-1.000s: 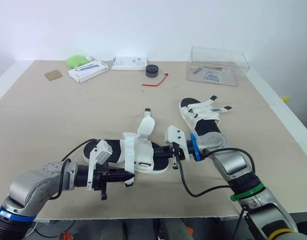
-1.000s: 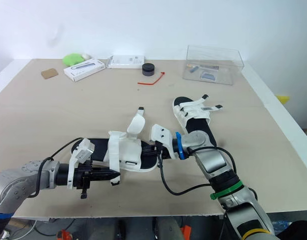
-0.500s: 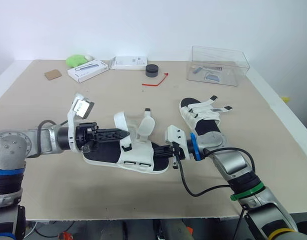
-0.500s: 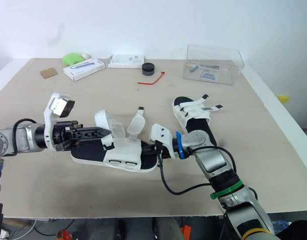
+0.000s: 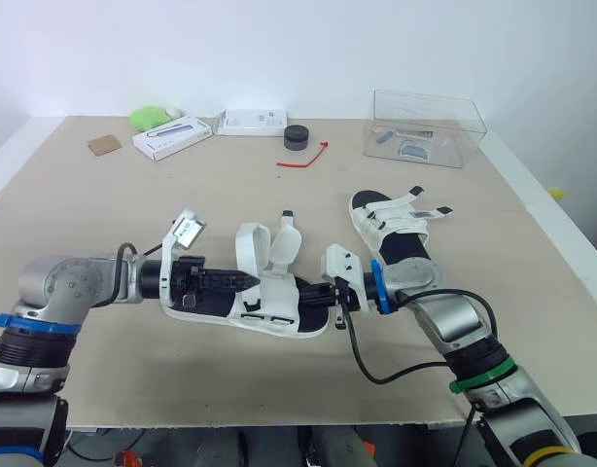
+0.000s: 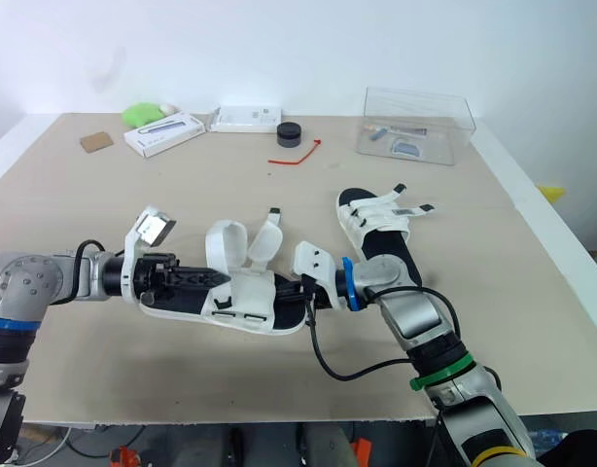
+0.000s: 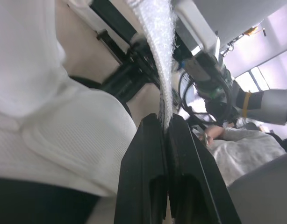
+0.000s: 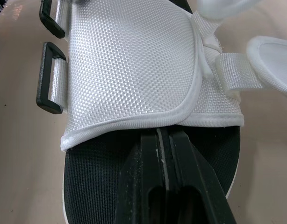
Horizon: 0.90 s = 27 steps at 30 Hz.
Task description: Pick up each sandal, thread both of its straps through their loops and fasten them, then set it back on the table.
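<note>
Clutter lay along the far edge of the table (image 5: 133, 204), well apart from the work: a green object (image 5: 149, 119), a brown card (image 5: 104, 146), a white carton (image 5: 172, 137), a second white pack (image 5: 251, 122), a black round puck (image 5: 297, 137), a red tie (image 5: 304, 159) and a clear plastic box (image 5: 427, 128) holding small items.

We found the second sandal (image 5: 391, 229) lying flat just beyond the right forearm, its two straps laid across the upper with their ends jutting sideways.

The near sandal (image 5: 269, 313) lay in front of the robot, between the two arms. We could not tell whether its sole rested on the tabletop or sat just clear of it.

The left gripper (image 5: 242, 280) was clamped on one white strap (image 7: 160, 56), which arched up from the upper. The other strap (image 5: 286, 245) stood upright beside it, free.

The right gripper (image 5: 313, 297) had its fingers pressed together on the sandal's end nearest the right arm, with a thin pale edge caught between them over the black footbed. Two black loops (image 8: 51, 77) on the side of the upper had no strap through them.

A black cable (image 5: 376, 370) looped from the right wrist across the table's near part.

The left arm's fingers covered part of the footbed. Print on the carton and pack was too small to read, and the box's contents were indistinct.
</note>
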### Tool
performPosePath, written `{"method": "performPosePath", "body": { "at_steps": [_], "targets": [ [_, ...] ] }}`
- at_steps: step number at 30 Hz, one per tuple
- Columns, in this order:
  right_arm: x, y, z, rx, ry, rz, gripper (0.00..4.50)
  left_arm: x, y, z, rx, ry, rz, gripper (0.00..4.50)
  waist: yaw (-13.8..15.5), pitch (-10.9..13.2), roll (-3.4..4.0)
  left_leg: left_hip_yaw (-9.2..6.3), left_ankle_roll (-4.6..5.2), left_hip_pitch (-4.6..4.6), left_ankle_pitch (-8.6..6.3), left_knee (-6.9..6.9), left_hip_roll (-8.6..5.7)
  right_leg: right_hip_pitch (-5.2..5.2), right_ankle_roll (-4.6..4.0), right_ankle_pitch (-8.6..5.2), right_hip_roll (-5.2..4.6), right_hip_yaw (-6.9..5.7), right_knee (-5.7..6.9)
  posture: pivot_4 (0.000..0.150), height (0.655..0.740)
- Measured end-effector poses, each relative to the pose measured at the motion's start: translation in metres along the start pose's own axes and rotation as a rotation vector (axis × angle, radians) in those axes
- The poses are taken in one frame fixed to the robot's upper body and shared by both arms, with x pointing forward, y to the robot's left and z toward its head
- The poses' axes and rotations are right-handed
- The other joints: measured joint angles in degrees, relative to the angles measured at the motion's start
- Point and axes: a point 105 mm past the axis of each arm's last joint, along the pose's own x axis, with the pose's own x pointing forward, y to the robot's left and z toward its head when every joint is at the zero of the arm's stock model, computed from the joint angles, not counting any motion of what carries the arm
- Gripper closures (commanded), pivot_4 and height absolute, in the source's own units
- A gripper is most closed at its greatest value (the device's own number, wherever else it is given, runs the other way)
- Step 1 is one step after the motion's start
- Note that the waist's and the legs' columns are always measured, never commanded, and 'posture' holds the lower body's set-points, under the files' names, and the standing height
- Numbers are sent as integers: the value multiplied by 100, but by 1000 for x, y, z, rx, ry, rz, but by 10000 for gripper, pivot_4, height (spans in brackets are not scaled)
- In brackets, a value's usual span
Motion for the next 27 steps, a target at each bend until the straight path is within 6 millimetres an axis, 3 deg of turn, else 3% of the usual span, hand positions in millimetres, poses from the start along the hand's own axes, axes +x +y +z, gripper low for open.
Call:
{"method": "performPosePath", "body": {
  "at_steps": [11, 27],
  "targets": [
    [-2, 1, 0, 0, 6, -4, 45000, 1, -9, -5, 8, 46, -64, 44380, 0, 0, 0, -13, 1, -8, -1, 0, -1, -1, 6, -5, -10, -2, -2, 1500, 7400],
    [-2, 1, 0, 0, 6, -8, 45000, 2, -6, -15, 20, 110, -55, 44380, 1, 0, -1, -17, 1, -9, -1, 1, -4, 0, 6, -6, -9, -4, -2, 1500, 7400]
  ]
}}
